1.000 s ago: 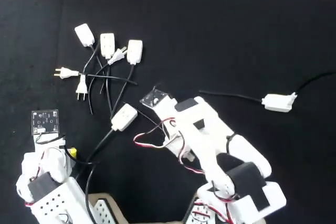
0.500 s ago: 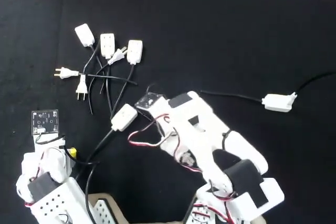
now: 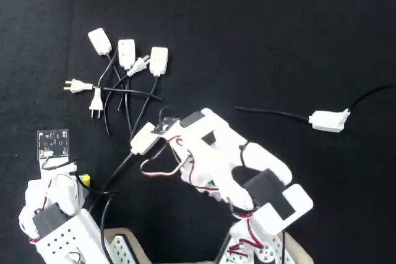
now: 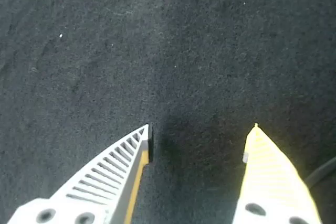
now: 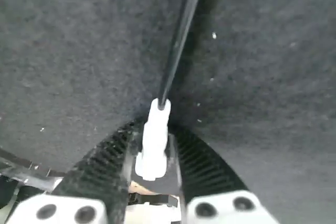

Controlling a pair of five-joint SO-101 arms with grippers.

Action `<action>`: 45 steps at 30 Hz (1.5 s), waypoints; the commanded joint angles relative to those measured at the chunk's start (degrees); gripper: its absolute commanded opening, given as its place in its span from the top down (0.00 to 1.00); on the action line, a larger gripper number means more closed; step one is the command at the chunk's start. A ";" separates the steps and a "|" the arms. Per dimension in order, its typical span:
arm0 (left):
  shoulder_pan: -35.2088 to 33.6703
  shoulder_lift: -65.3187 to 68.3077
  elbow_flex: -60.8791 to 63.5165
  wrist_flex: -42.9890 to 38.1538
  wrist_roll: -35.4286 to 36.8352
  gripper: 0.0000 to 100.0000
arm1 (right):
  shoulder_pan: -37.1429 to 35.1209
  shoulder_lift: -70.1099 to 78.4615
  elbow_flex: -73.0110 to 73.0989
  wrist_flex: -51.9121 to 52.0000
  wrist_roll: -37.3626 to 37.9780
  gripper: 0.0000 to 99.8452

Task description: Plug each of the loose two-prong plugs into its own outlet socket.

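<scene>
Leftward across the tabletop (image 3: 278, 47) the right arm has swung over the last second, and its right tool (image 5: 155, 129) now sits just beside the near white socket (image 3: 146, 138); its fingers are clamped on a small white plug (image 5: 154, 150), whose black cord (image 5: 178, 40) runs away over the dark cloth; the left tool (image 4: 202, 127) hangs with fingers apart and nothing between them, low over bare cloth at the near left; farther back lie three more sockets (image 3: 126, 52) and loose plugs (image 3: 77, 86) among tangled cords.
</scene>
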 commanded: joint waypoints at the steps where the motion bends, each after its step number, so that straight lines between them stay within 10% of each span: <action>1: 0.48 -0.18 -0.31 -0.88 0.09 0.71 | -0.70 1.80 -2.51 -1.32 -0.62 0.99; 12: 0.48 -0.18 -0.31 -0.88 0.09 0.71 | -1.05 8.66 -12.44 7.03 3.16 0.78; 19: 0.48 -0.18 -0.31 -0.88 0.09 0.71 | -1.05 19.74 -21.23 9.05 2.90 0.98; 29: 0.40 -0.18 -0.13 -0.88 0.09 0.71 | -0.79 20.70 -22.73 9.76 2.90 0.99; 45: 0.40 -0.18 -0.13 -0.88 0.09 0.71 | 2.81 -21.67 -4.26 2.11 -5.80 0.99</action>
